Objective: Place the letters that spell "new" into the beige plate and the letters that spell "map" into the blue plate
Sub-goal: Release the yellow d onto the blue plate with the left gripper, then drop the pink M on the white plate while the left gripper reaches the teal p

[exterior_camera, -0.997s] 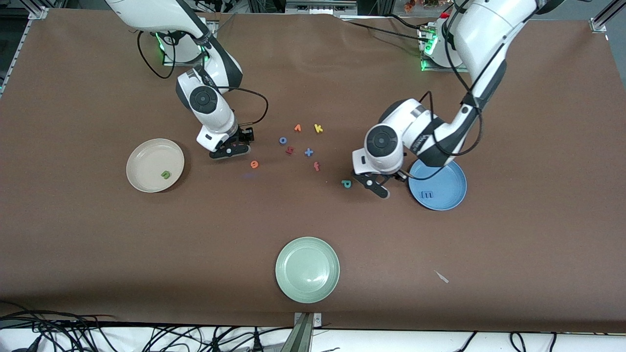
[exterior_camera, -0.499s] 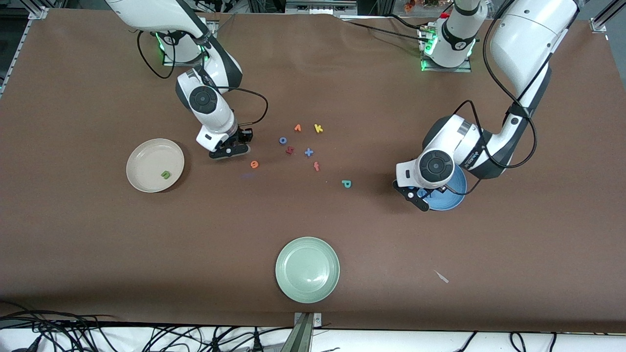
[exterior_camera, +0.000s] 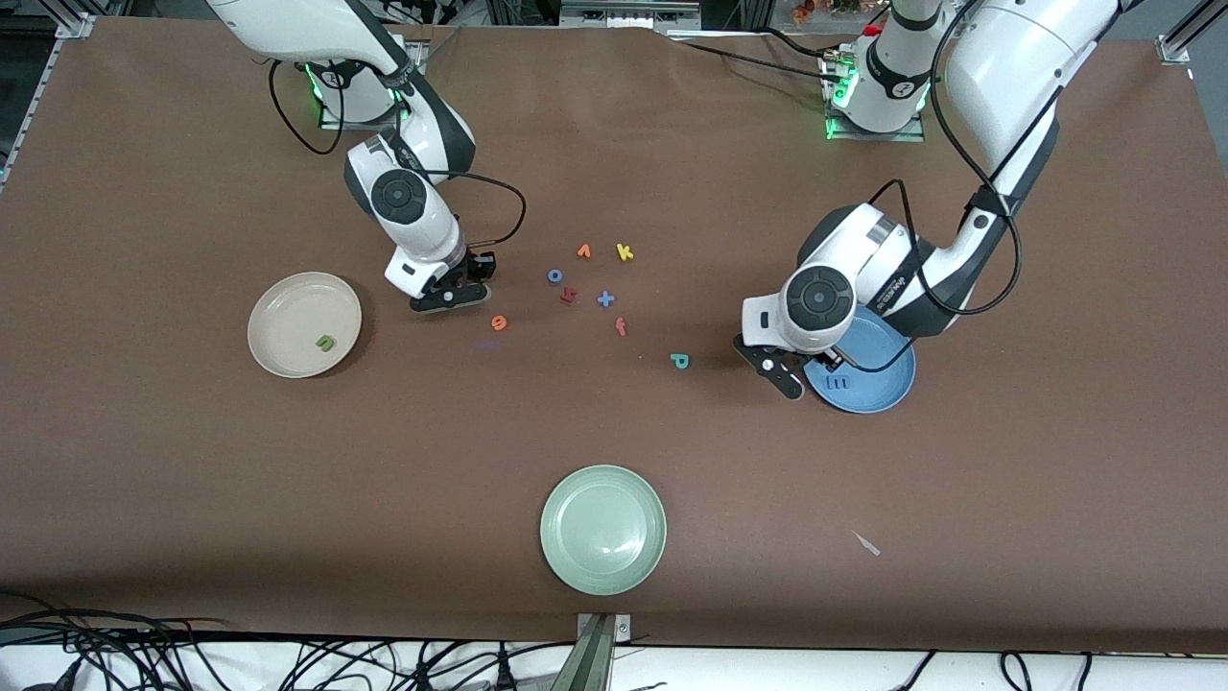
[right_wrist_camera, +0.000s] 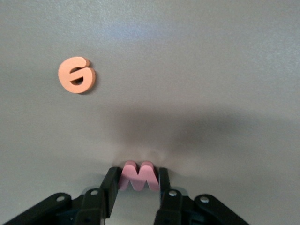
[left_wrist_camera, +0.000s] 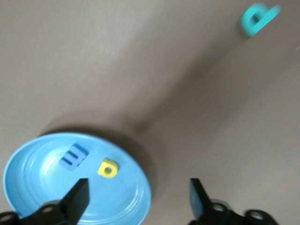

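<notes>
Right hand (right_wrist_camera: 138, 187) is clamped on the pink w (right_wrist_camera: 138, 175); left hand (left_wrist_camera: 138, 197) gapes wide, empty, over the blue plate (left_wrist_camera: 28, 164)

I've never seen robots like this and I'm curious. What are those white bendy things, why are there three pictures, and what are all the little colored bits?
The white bendy things are two robot arms. Each ends in a gripper, a pincher with two fingers. The big picture looks down from a camera high over the brown table. The other two come from small cameras on the arms' wrists.

The colored bits are foam letters. The right gripper is pinching a pink w down at the table, near an orange e. The left gripper is open above the blue plate, where a blue m and a yellow a lie. A teal p waits on the table nearby. A green n lies in the beige plate. The green plate holds nothing.
</notes>
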`<control>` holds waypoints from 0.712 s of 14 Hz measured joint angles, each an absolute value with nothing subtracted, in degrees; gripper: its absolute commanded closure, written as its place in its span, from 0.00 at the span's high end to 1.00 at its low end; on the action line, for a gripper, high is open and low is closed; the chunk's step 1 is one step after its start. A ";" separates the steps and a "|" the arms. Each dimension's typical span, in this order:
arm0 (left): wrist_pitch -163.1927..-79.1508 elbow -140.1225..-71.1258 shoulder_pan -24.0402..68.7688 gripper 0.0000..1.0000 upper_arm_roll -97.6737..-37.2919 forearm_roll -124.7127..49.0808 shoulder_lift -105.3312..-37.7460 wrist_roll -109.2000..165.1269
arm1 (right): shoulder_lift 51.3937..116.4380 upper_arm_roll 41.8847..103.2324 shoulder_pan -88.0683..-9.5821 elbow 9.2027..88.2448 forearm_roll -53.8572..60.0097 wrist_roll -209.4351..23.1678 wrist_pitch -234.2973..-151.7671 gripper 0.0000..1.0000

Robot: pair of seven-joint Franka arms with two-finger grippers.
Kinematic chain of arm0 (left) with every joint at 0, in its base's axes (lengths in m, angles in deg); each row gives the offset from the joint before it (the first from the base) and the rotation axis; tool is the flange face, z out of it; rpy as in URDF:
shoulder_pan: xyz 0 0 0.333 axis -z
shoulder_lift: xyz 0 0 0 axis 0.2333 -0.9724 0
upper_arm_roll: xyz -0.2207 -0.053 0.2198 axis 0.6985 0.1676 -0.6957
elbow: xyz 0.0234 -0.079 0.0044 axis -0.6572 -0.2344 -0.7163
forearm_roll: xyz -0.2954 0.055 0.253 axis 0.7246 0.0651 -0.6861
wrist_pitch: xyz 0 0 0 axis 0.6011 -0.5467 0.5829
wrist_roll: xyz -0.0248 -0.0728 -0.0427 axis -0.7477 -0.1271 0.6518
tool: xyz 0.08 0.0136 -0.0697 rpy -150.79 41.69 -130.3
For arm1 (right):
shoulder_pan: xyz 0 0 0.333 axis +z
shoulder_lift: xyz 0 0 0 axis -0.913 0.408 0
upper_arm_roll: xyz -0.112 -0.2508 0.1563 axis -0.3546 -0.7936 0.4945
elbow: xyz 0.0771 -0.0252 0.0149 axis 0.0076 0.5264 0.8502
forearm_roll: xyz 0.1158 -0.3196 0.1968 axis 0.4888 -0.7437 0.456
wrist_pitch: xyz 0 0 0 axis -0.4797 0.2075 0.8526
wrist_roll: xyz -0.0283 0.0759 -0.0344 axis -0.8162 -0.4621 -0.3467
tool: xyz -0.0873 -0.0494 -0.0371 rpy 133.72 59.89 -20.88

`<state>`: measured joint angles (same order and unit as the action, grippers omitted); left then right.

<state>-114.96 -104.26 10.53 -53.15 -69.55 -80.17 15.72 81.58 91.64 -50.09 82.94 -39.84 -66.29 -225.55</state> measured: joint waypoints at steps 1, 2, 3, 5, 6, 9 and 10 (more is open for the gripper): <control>-115.20 -103.30 10.79 1.00 -53.08 -67.74 -80.17 15.72 | 81.40 91.48 -50.08 81.43 -39.85 -66.80 -222.32 0.23; -115.49 -102.42 11.09 1.00 -53.08 -65.88 -80.28 15.71 | 80.99 91.00 -50.08 79.58 -39.85 -67.90 -218.61 0.22; -115.89 -101.61 11.54 1.00 -53.07 -64.44 -80.62 15.71 | 80.33 90.03 -50.08 77.59 -39.85 -69.93 -214.88 0.23; -118.58 -99.95 12.80 1.00 -53.08 -63.44 -82.43 16.28 | 78.78 86.33 -50.14 74.81 -39.85 -77.12 -209.99 0.23; -120.37 -99.46 13.36 1.00 -53.08 -63.07 -83.53 17.78 | 78.19 84.10 -50.19 74.40 -39.85 -81.49 -209.25 0.23; -125.69 -98.88 15.92 1.00 -53.12 -62.22 -87.10 24.88 | 77.57 77.15 -50.36 74.38 -39.85 -94.01 -208.81 0.23; -127.20 -98.76 17.18 1.00 -53.20 -62.22 -88.18 27.17 | 77.58 75.13 -50.40 74.41 -39.85 -97.56 -208.84 0.23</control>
